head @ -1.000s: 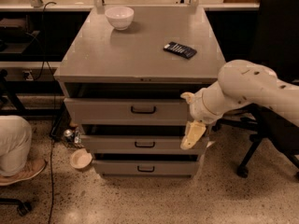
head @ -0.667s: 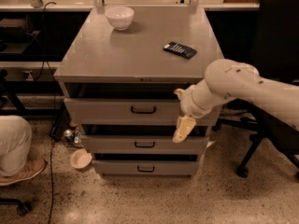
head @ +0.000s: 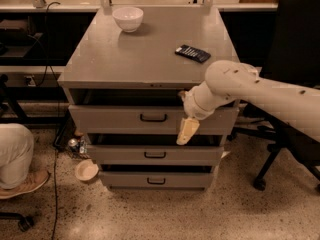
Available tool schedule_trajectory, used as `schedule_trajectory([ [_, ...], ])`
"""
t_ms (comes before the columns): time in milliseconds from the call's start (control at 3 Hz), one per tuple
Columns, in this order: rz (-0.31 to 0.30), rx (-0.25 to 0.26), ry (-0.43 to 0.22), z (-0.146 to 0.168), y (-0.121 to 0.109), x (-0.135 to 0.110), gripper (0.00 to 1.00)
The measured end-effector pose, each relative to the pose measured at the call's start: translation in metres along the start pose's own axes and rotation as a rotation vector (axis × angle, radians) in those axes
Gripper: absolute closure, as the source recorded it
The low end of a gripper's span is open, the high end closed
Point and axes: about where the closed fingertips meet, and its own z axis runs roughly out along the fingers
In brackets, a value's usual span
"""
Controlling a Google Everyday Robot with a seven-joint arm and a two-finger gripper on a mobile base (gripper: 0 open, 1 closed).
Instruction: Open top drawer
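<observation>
- The top drawer (head: 115,120), a grey metal drawer with the tallest front panel of three, sat right under the grey metal cabinet top (head: 145,59), with a dark slot showing above its panel.
- It looked close to shut, so the pull was judged not yet done.
- Its small dark loop handle (head: 153,117) sat at the centre of the panel with nothing on it.
- The cream-coloured gripper (head: 187,131) hung in front of the panel's right part. It was right of the handle and apart from it, angled down-left, with its tip over the panel's lower edge.
- The gripper was open.
- The white robot arm (head: 260,91) reached in from the right across the cabinet's front corner. That was likely why the gripper came at the panel's top edge from the side and not head-on.
- Judged next need: close the fingers on the panel's top edge.
- The two shallower grey drawers sat below, middle (head: 155,155) and bottom (head: 156,180), with similar handles. Hooking the wrong one was a risk.
- On top sat a white round bowl (head: 128,19) at the back left and a flat dark remote-like device (head: 193,53) to the right. Both were clear of the drawer's travel.
- A black office chair (head: 295,44) stood just behind the arm.
- On the floor to the left were a small pale bowl (head: 86,170) and a person's trouser leg and shoe (head: 15,154).
</observation>
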Motion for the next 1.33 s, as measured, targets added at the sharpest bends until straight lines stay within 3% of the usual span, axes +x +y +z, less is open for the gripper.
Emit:
schedule_trajectory([
  [333, 0.005, -0.048, 0.000, 0.029, 0.000, -0.001, 0.03],
  [667, 0.014, -0.102, -0.028, 0.045, 0.012, 0.002, 0.33],
  [1333, 0.020, -0.111, -0.045, 0.036, 0.013, -0.001, 0.78],
])
